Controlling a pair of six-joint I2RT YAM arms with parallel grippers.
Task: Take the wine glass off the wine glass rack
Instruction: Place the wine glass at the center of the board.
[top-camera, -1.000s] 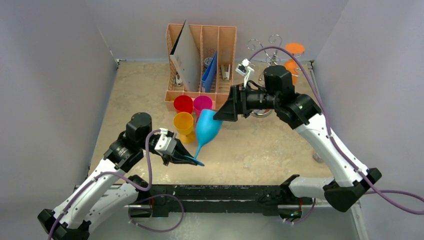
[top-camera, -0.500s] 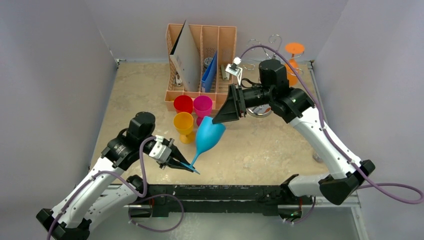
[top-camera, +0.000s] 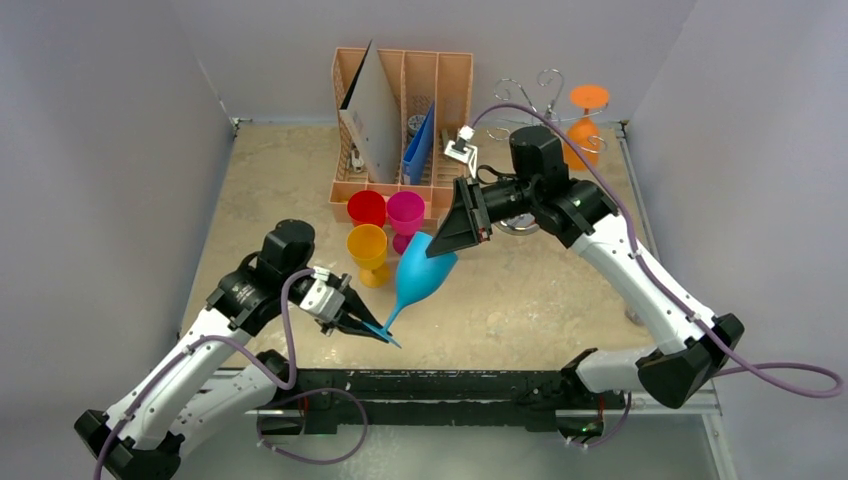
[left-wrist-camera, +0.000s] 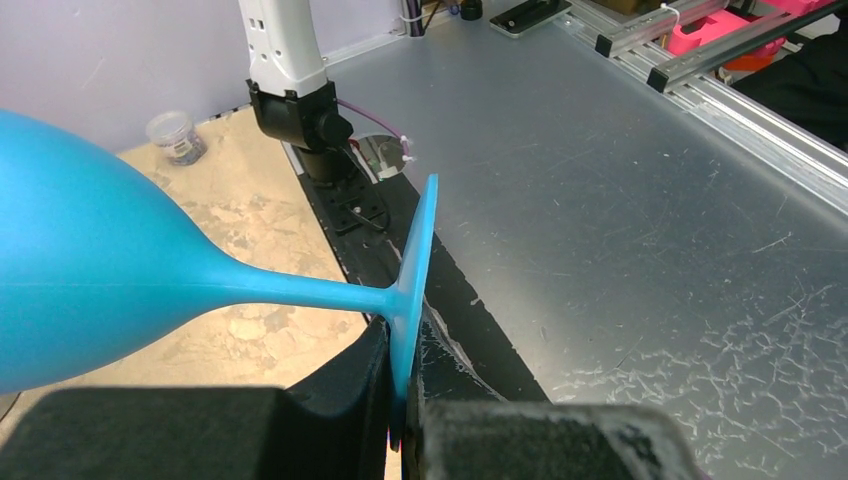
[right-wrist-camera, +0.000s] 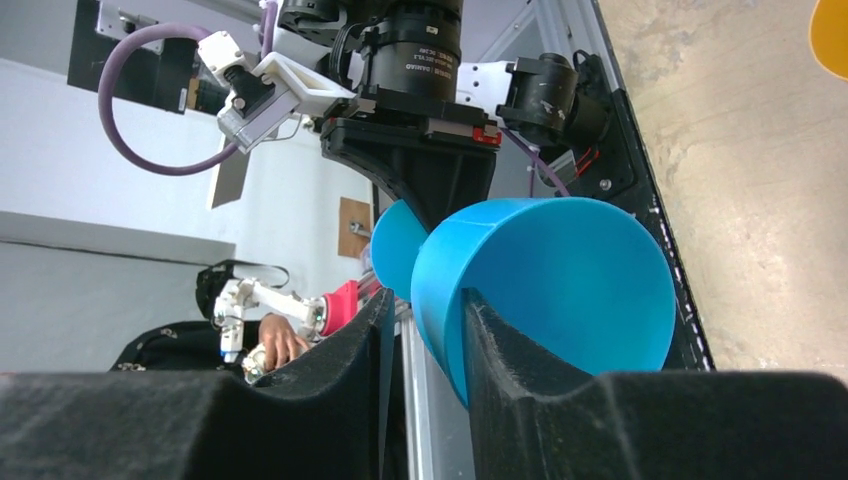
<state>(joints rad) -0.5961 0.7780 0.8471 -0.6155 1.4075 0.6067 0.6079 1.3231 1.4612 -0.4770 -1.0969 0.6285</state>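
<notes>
A blue wine glass (top-camera: 420, 272) hangs tilted in the air over the table's near middle. My left gripper (top-camera: 372, 330) is shut on the edge of its flat foot (left-wrist-camera: 412, 270), seen edge-on in the left wrist view. My right gripper (top-camera: 442, 248) straddles the bowl's rim (right-wrist-camera: 560, 280): one finger (right-wrist-camera: 520, 350) lies inside against the wall, and the other finger (right-wrist-camera: 340, 350) stands outside with a visible gap. The silver wine glass rack (top-camera: 530, 95) stands at the back right with an orange wine glass (top-camera: 585, 110) hanging on it.
A peach slotted organiser (top-camera: 400, 120) with folders stands at the back. Red (top-camera: 366, 207), magenta (top-camera: 405, 210) and yellow (top-camera: 367, 245) goblets stand just in front of it, close to the blue glass. A small jar (left-wrist-camera: 175, 138) sits near the right arm's base.
The right gripper's jaws have narrowed around the blue glass's rim and its wrist has swung left. The left gripper has carried the glass's foot slightly towards me.
</notes>
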